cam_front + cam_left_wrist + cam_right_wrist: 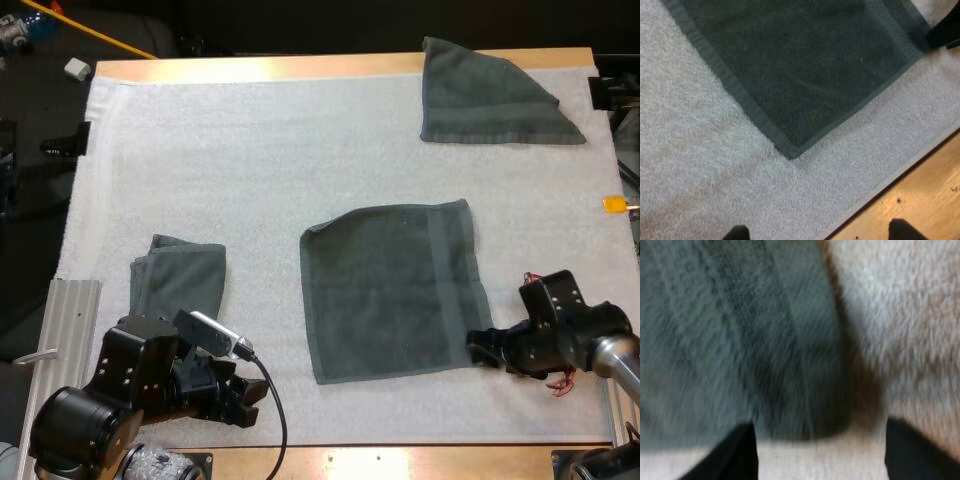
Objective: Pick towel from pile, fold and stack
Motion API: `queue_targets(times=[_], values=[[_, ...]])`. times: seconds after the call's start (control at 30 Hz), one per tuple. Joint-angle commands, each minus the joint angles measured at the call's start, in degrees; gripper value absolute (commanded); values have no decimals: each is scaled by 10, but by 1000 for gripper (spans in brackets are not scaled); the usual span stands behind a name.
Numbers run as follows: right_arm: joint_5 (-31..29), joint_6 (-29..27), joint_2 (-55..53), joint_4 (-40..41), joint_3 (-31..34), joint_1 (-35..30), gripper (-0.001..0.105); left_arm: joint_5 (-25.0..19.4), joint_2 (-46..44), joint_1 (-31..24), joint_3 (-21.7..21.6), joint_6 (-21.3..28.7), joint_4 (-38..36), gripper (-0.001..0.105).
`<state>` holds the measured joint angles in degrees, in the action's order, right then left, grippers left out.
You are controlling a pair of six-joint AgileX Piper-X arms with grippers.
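Flat towel: the flat towel (395, 290) lies spread in a single layer just right of centre in the high view. It rests on the mat (250, 150), its edges a little skewed to the mat's, with a hem band along its right side.
Folded towel: the folded towel (180, 272) sits in the lower left of the high view, on the mat and well apart from the flat towel.
Far towel: the far towel (490, 95) is in the upper right, lying as a rough triangle. Its top point reaches past the mat's far edge onto the table (300, 68).
Left gripper: the left gripper (245, 402) is in the lower left, over bare mat near the front edge. It is between the folded towel and the flat towel's near left corner and touches neither.
Left fingers: the fingers (737, 233) are spread wide and released, with only mat between them. The flat towel's corner lies ahead of them, and the table's wooden edge is close by.
Right gripper: the right gripper (480, 350) is in the lower right, at the flat towel's near right corner.
Right fingers: the fingers (732, 455) stand apart, released. The towel's rounded hemmed corner lies on the mat just ahead and between them. I cannot tell whether the tips touch the cloth.
Rail: a metal rail (70, 330) lies at the lower left, beside the mat.
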<state>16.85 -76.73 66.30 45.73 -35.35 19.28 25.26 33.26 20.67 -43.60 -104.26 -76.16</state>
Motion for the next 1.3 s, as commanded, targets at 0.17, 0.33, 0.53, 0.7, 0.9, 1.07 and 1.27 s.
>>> queue_targets(times=[0.17,0.33,0.53,0.7,0.9,1.07,1.27], values=[[15,16,57,-21,3,1,50,5,-2,1,-1,-2,6,55],[12,17,65,-21,3,0,41,6,-2,1,-2,-3,8,55],[7,16,64,-18,3,1,25,6,-1,1,-2,-2,10,55],[2,14,56,-17,-2,-1,21,4,-2,1,-2,-3,9,56],[-8,14,46,-18,-2,1,0,6,0,1,6,1,37,56],[-39,9,30,-6,-1,3,0,47,14,7,42,3,93,56],[-48,7,29,4,0,4,0,39,77,58,68,4,138,56]])
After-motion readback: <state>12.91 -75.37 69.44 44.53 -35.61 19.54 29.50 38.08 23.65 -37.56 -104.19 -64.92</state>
